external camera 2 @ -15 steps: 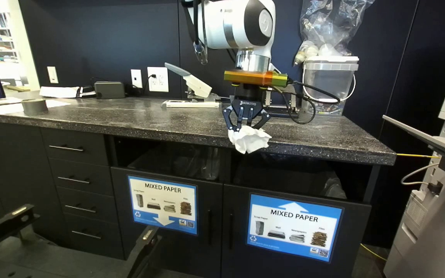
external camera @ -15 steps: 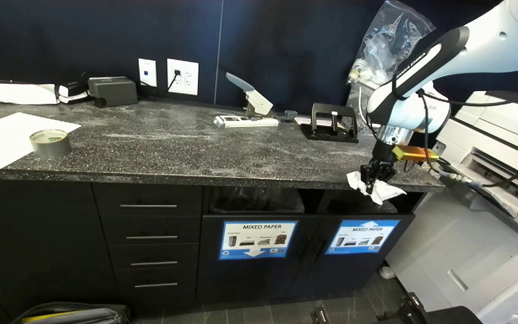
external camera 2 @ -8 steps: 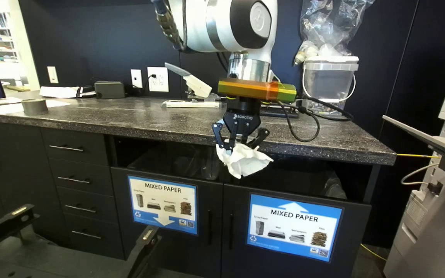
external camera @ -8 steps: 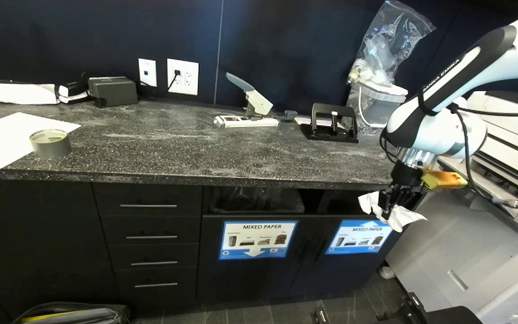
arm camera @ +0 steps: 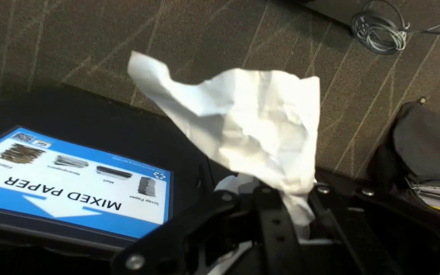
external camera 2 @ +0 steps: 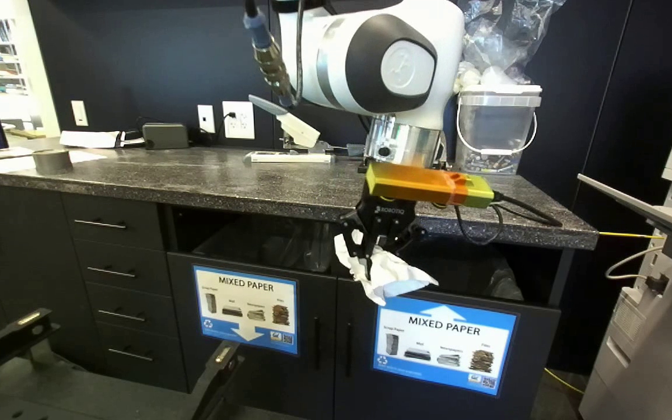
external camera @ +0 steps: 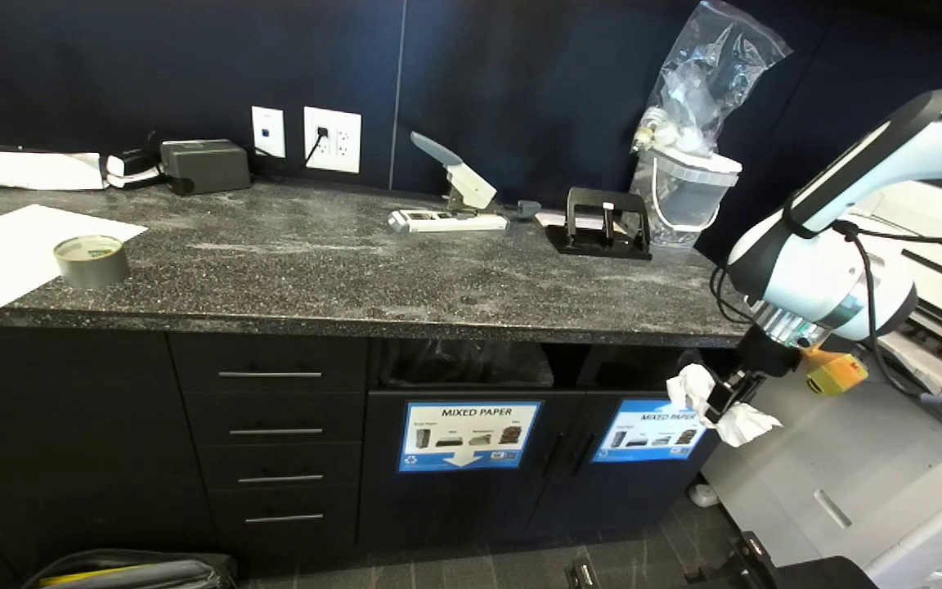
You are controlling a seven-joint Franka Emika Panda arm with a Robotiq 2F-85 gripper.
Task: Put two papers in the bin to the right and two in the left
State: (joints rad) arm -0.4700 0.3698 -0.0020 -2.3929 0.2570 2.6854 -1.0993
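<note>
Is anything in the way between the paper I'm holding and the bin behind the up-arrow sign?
Nothing loose shows between the paper and the bin. Two fixed parts could catch it: the door covers the bin's lower front, and the counter edge runs above, so the pincer would likely have to steer between them.

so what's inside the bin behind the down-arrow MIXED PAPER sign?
Creased plastic liner shows at the top. Anything lower is hidden by the cabinet door; can't tell how full.
</note>
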